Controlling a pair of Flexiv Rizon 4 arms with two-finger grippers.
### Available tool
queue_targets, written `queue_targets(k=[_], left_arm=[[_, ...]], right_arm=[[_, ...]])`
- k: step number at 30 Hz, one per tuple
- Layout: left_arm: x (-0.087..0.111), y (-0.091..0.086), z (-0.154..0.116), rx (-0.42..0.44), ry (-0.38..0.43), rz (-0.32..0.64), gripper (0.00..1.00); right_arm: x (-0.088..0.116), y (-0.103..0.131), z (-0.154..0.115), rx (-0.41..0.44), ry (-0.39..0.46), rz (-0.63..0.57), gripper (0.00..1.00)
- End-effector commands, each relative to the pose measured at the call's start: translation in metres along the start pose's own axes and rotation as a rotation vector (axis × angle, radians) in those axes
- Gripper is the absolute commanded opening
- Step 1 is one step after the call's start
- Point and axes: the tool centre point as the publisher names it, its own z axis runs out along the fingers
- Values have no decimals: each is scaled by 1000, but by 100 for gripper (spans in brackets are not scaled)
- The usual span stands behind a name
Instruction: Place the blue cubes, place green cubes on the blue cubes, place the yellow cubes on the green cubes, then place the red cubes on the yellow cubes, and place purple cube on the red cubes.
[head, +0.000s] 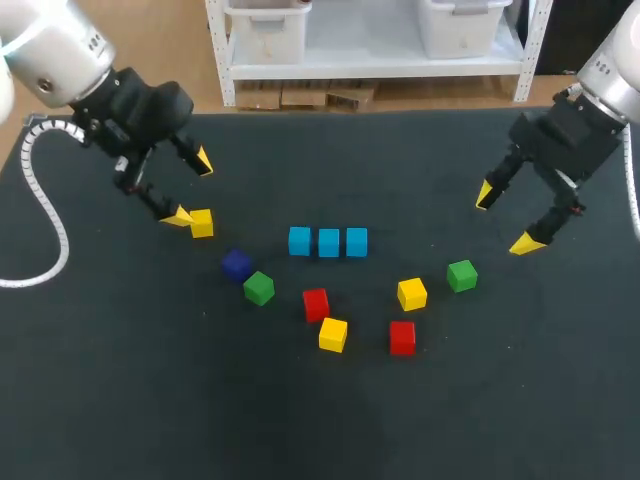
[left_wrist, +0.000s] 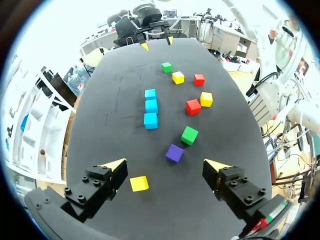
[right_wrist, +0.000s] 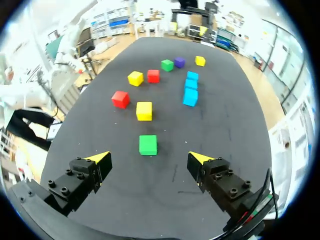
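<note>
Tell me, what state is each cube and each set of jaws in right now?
Blue cubes: three in a row, nothing on them.
Green cubes: two, loose, unstacked.
Yellow cubes: three, loose, unstacked.
Red cubes: two, loose, unstacked.
Purple cube: loose, unstacked.
Left gripper: jaws open, empty.
Right gripper: jaws open, empty.

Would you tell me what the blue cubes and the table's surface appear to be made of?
The blue cubes look like painted wood or hard plastic with a matte finish: even colour, crisp edges, no glare. I cannot tell which of the two. The table seems covered in dark cloth or a felt-like mat: no reflections, faint scuffs.
</note>
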Motion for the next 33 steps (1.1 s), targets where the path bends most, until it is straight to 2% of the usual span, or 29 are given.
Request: queue_targets(k=[1, 8, 18, 33], left_arm=[[1, 0, 0, -1, -3, 3, 100], [1, 0, 0, -1, -3, 3, 100], [1, 0, 0, -1, -3, 3, 100], [1, 0, 0, -1, -3, 3, 100]], right_arm=[[1, 6, 4, 4, -7, -20, 100], [-4, 13, 26, 36, 9, -49, 100], [-5, 12, 59, 18, -23, -53, 100], [8, 1, 68, 14, -50, -47, 100]])
